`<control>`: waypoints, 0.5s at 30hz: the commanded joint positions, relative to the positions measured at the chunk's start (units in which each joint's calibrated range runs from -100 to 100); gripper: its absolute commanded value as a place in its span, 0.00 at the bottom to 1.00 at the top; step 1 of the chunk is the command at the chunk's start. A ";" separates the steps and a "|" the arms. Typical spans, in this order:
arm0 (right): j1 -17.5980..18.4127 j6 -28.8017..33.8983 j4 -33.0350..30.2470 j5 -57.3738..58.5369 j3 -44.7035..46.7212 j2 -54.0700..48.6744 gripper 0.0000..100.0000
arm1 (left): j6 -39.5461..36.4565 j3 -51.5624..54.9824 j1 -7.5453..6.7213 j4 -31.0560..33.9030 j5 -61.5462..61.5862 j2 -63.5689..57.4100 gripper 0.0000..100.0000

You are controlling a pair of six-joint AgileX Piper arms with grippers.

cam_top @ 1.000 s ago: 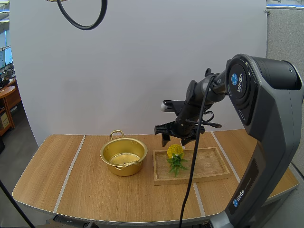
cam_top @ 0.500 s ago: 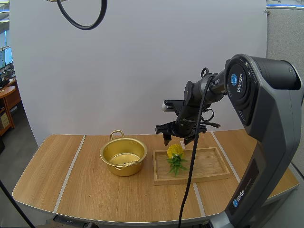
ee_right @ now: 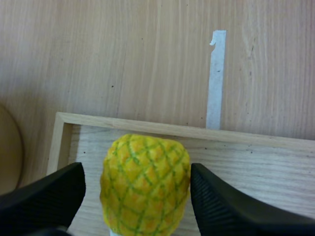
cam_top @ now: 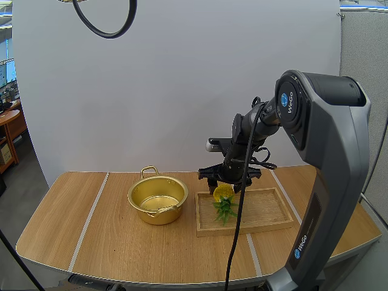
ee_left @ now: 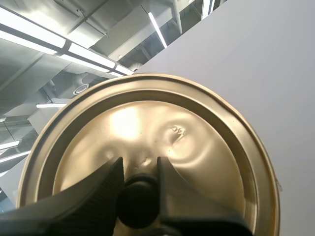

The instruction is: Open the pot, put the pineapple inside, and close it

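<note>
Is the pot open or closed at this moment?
Open. The pot shows its bare golden inside, and the left hand pinches the lid by its knob.

Bright, even light, with soft glare on the lid [ee_left: 129, 124] and faint shadows.

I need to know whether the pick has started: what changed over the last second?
The right gripper came down over the wooden tray; its open fingers now flank the pineapple and are not yet shut on it. Nothing was grasped or let go. The pineapple, the tray and the open pot stayed put. The left gripper holds the lid by its knob.
</note>
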 commanded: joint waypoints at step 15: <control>0.02 0.42 -1.08 -2.47 -0.23 5.56 1.00 | -0.63 -0.43 0.13 0.66 -1.94 -0.27 0.00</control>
